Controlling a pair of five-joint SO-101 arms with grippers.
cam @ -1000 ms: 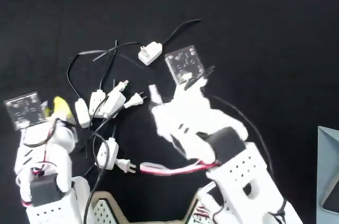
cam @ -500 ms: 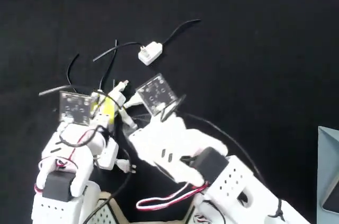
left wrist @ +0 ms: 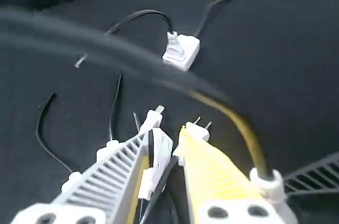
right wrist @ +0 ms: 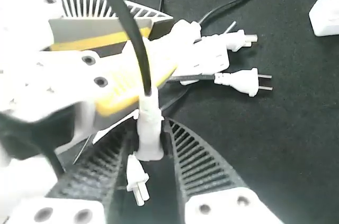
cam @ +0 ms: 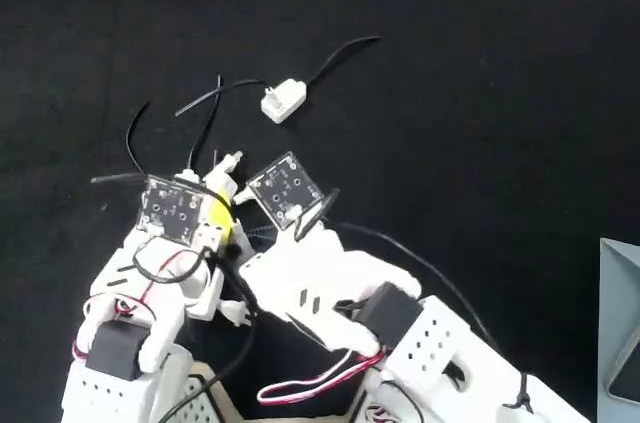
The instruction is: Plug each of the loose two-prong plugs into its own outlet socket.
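My left gripper [left wrist: 163,136] is part open and empty above a white socket [left wrist: 157,152], I'd judge to steady it as a target. My right gripper [right wrist: 149,135] pinches another white cord end [right wrist: 150,121] close alongside, ready to mate. A loose plug [right wrist: 136,179] lies just beside it on the surface [cam: 480,93].

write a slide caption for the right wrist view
Right gripper at a white cord end, left gripper at the white plug cluster, three two-prong plugs loose on the black table.
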